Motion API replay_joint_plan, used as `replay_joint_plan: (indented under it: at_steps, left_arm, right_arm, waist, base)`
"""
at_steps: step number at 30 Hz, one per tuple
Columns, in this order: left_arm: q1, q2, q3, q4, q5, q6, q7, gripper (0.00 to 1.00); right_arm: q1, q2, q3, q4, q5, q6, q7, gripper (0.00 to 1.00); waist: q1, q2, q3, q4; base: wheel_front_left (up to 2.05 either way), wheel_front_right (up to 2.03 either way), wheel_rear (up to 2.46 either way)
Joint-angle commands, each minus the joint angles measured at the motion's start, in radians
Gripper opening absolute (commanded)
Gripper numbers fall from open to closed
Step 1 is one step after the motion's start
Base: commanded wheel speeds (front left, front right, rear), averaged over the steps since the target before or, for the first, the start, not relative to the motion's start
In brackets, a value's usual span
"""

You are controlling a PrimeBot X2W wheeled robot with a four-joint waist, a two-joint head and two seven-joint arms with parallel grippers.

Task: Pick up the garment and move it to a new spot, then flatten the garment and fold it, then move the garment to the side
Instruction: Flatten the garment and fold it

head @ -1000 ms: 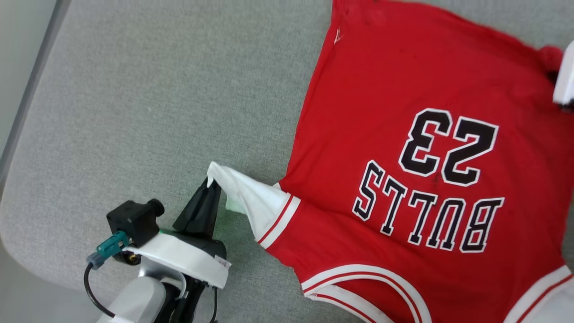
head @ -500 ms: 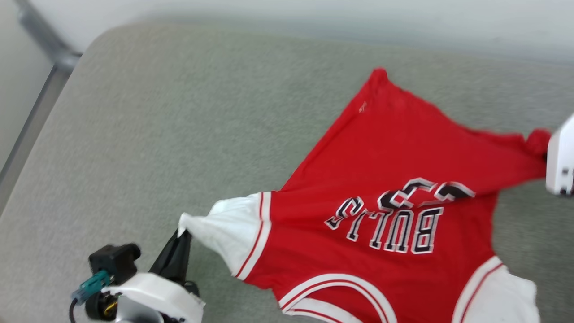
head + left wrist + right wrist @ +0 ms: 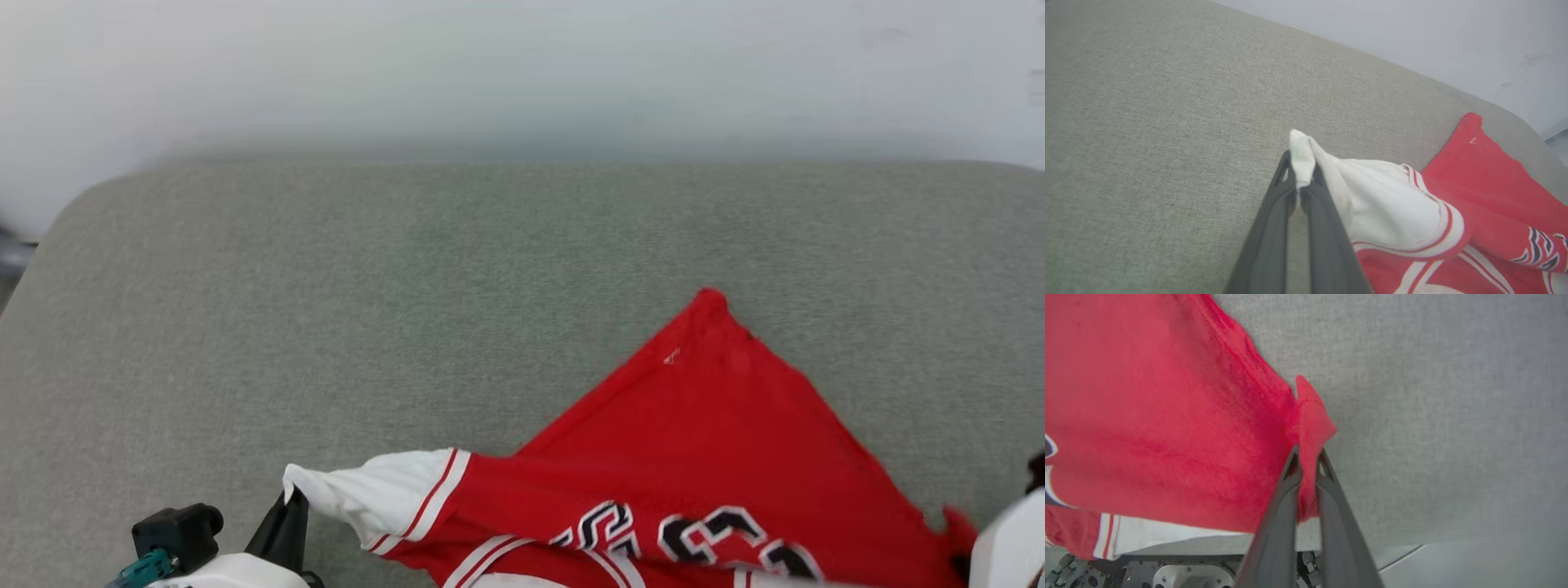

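The garment (image 3: 718, 425) is a red jersey with black, white-outlined numerals; it is held up off the grey cushion (image 3: 408, 310) at two points. My left gripper (image 3: 290, 500) is shut on the tip of its white, red-striped sleeve (image 3: 1392, 212), as the left wrist view (image 3: 1300, 165) shows up close. My right gripper (image 3: 967, 555), at the lower right edge of the head view, is shut on a red hem corner (image 3: 1310, 416), the cloth pinched between its dark fingers (image 3: 1286, 490). The far hem corner (image 3: 710, 302) rests on the cushion.
The cushion has a rounded far left corner (image 3: 90, 196), and a pale wall (image 3: 522, 73) stands behind it. Bare cushion stretches to the left of the garment and beyond it. Below the cushion's near edge, the right wrist view shows part of my base (image 3: 1167, 575).
The head camera has tilted up, so the wall has come into view. Both grippers have raised and drawn their ends nearer; the jersey has bunched and the lettering has partly dropped from sight. Both grips are unchanged.
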Motion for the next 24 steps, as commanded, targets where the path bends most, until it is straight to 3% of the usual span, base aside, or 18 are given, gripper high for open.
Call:
replay_joint_plan:
  at_steps: [1,3,4,5,6,12,19,24]
  left_arm:
    - [0.019,0.008,0.005,-0.005,-0.008,0.010,0.005,0.00]
    - [0.026,0.009,0.004,-0.006,-0.013,0.011,0.010,0.00]
    - [0.028,0.010,0.003,-0.006,-0.013,0.012,0.013,0.00]
    - [0.030,0.010,0.001,-0.007,-0.013,0.013,0.014,0.00]
    - [0.031,0.010,-0.003,-0.007,-0.012,0.014,0.018,0.00]
    - [0.028,0.007,-0.006,0.002,-0.014,0.015,0.018,0.00]
    - [0.007,0.009,-0.010,-0.002,-0.007,0.012,0.021,0.00]
    - [-0.036,0.006,-0.029,-0.002,0.007,-0.006,0.025,0.00]
  right_arm:
    - [0.076,0.046,-0.015,-0.031,-0.005,-0.001,-0.006,0.00]
    - [0.142,0.092,-0.030,-0.057,-0.009,-0.001,-0.017,0.00]
    - [0.169,0.115,-0.036,-0.066,-0.003,-0.001,-0.028,0.19]
    - [0.194,0.134,-0.042,-0.075,0.004,-0.001,-0.051,0.49]
    - [0.214,0.149,-0.052,-0.079,0.011,-0.001,-0.079,1.00]
    - [0.264,0.186,-0.088,-0.065,0.028,-0.001,-0.368,1.00]
    - [0.176,0.188,-0.082,-0.008,0.032,-0.001,-0.707,1.00]
    - [0.051,0.188,-0.048,0.060,-0.009,-0.001,-0.820,1.00]
  waist:
    - [0.0003,-0.0001,-0.024,-0.029]
    - [0.0003,-0.0001,-0.027,-0.038]
    - [0.0003,-0.0001,-0.027,-0.040]
    - [0.0003,-0.0001,-0.028,-0.041]
    - [0.0003,-0.0001,-0.030,-0.041]
    - [0.0003,-0.0001,-0.036,-0.046]
    - [0.0003,-0.0001,-0.025,-0.046]
    - [0.0003,-0.0001,0.004,-0.018]
  base:
    - [0.00,0.00,0.00]
    - [0.00,0.00,0.00]
    - [0.00,0.00,0.00]
    - [0.00,0.00,0.00]
    - [0.00,0.00,0.00]
    - [0.00,0.00,0.00]
    - [0.00,0.00,0.00]
    - [0.00,0.00,0.00]
